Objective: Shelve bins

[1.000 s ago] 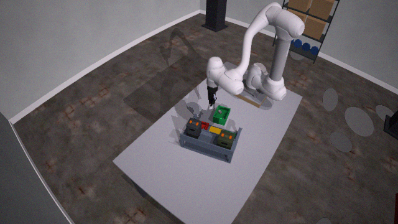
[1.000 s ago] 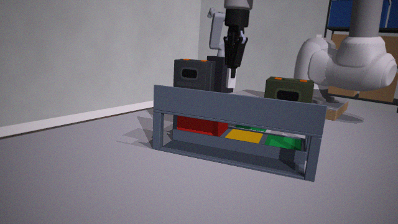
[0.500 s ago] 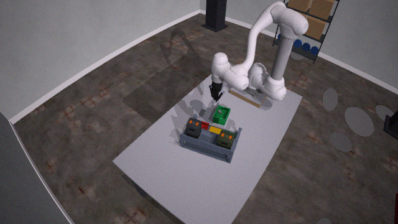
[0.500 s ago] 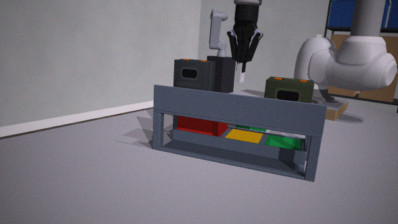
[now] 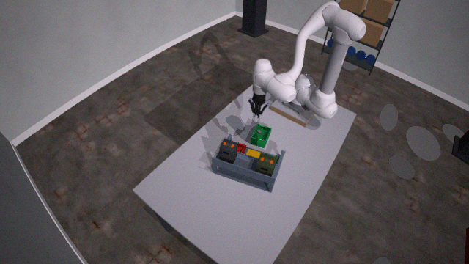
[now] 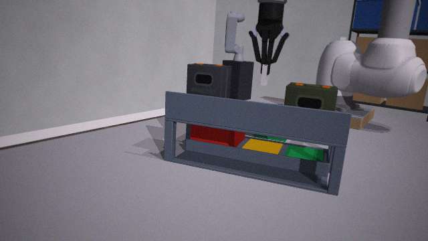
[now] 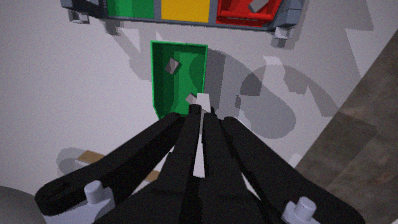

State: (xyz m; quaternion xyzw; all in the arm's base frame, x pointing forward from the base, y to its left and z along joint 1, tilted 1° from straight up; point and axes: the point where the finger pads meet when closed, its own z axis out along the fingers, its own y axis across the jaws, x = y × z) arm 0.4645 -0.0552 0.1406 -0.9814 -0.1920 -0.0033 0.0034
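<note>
Gripper [image 5: 258, 116] [image 6: 265, 74] [image 7: 202, 102] closed fully, holding 0 objects, above the table. Green bin [image 5: 261, 137] [image 7: 179, 80] sits before the shelf [image 5: 243, 177] [image 6: 257, 112] [image 7: 187, 23]. Advise: open above it, straddle 1 wall squarely, grip firmly, keep its 2 visible parts inside.

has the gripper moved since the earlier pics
Yes: in the exterior view the gripper has shifted right, farther from the dark gray case.
</note>
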